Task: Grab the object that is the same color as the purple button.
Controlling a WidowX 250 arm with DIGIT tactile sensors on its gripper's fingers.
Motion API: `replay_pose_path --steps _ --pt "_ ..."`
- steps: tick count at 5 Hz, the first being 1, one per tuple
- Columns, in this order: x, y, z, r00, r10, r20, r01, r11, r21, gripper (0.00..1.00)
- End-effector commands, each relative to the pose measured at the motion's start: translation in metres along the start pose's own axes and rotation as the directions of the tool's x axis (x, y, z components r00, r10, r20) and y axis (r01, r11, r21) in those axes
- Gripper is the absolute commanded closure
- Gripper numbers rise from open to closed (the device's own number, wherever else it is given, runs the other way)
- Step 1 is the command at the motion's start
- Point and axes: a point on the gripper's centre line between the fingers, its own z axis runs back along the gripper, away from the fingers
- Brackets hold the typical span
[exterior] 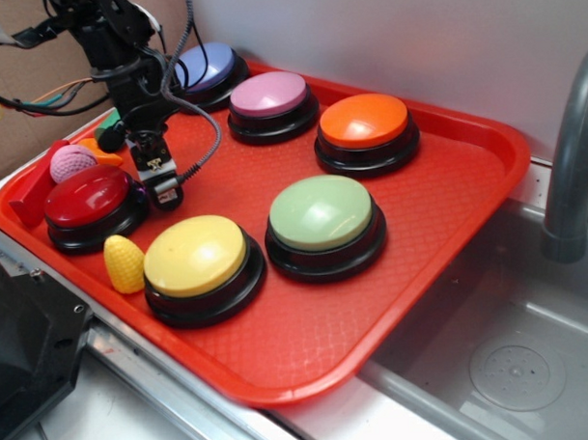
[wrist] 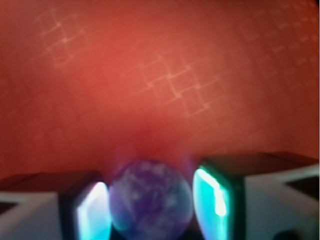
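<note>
The small dark purple ball (wrist: 151,199) with pale flecks sits between my gripper's (wrist: 151,205) two fingers in the wrist view, and both pads are closing on its sides. The red tray (wrist: 160,75) lies close beneath it. In the exterior view my gripper (exterior: 167,193) points down at the tray's left part, between the red button (exterior: 87,196) and the yellow button (exterior: 195,254); the ball is hidden there. The purple button (exterior: 268,93), with a lilac dome on a black base, stands at the tray's back.
The red tray (exterior: 448,205) also bears a blue button (exterior: 205,67), an orange button (exterior: 364,120) and a green button (exterior: 320,212). A pink knitted ball (exterior: 71,162) and a yellow corn toy (exterior: 124,263) lie at the left. A sink (exterior: 512,367) and grey faucet (exterior: 567,162) are right.
</note>
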Motion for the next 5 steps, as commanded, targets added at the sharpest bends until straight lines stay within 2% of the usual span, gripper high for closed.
replay_pose_path --steps 1,2,3,4,5 --pt "0.008 -0.011 0.04 0.99 0.11 -0.089 -0.11 0.994 0.016 1.0" --pt "0.018 -0.032 0.077 0.967 0.226 -0.116 -0.218 0.973 0.075 1.0" --pt "0.023 -0.048 0.109 0.955 0.288 -0.067 -0.282 0.956 0.083 1.0" --pt "0.023 -0.058 0.14 0.946 0.324 0.024 -0.324 0.941 0.093 1.0" --pt "0.018 -0.059 0.162 0.932 0.352 0.084 -0.358 0.932 0.064 1.0"
